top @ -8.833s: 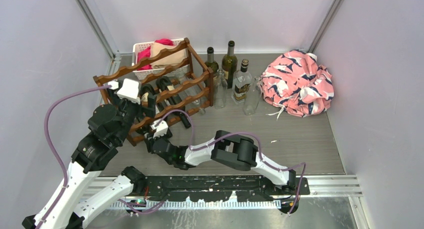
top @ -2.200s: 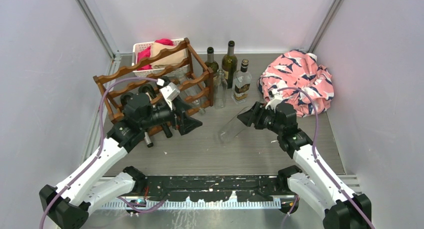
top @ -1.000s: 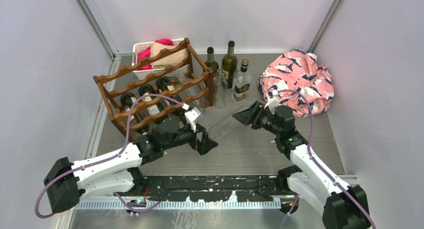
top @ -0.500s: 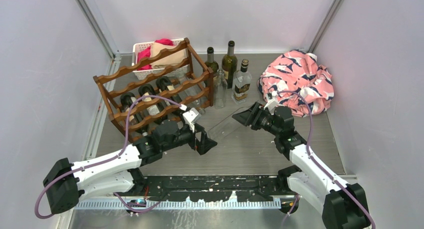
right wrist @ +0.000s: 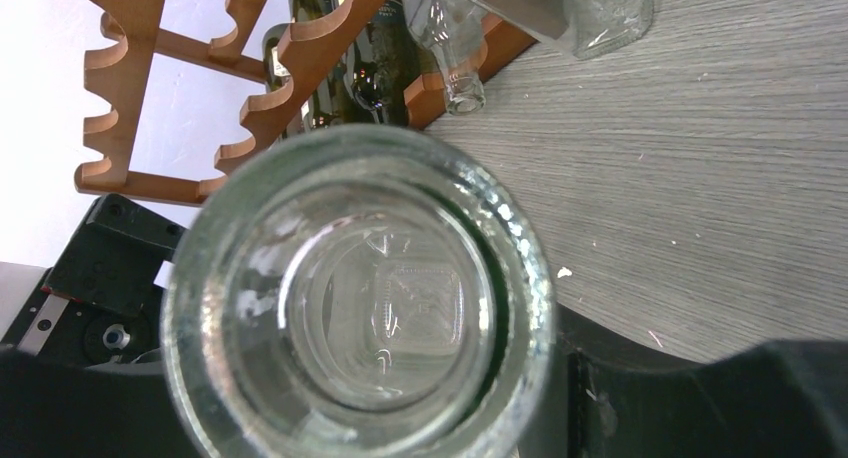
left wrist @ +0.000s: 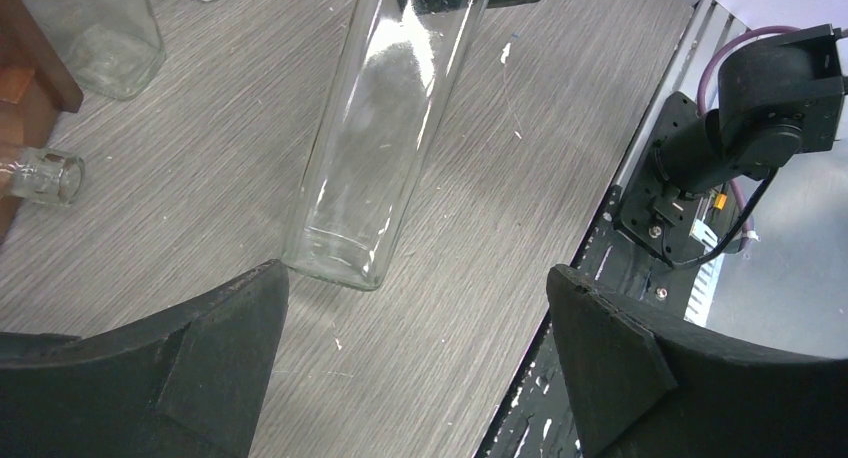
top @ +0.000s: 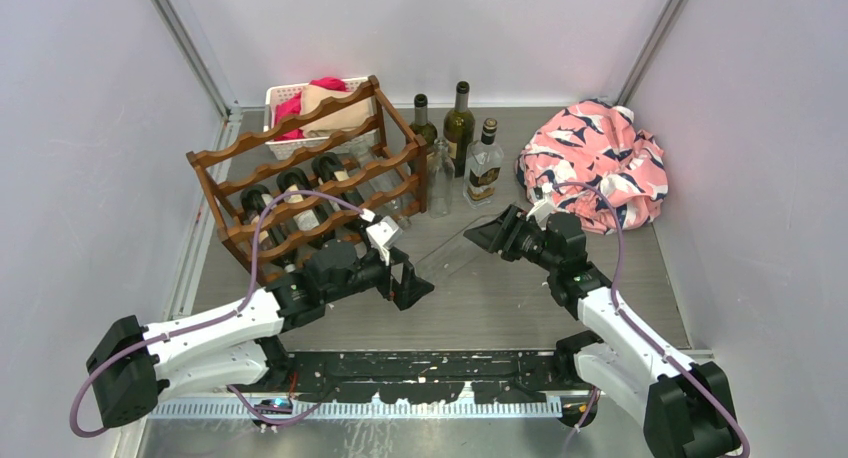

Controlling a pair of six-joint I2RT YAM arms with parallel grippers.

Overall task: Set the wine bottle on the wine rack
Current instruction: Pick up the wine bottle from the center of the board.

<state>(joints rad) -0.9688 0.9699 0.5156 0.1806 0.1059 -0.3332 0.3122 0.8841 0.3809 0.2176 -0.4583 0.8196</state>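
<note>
We see rack far left, dark bottles lying in lower tiers. Pink cloth far right. Basket behind rack. Left arm lies across rack front. Upright bottles crowd rack's right end. Clear bottle tilted mid-table, upper body clamped in right gripper. Left gripper gaping, empty, just short of bottle's base.

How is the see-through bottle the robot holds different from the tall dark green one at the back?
The see-through bottle is clear and slanted, upper body in the right gripper; the dark green bottle stands upright, unheld. The see-through bottle has squarish sides; the dark green bottle looks round. Both are off the wine rack.
</note>
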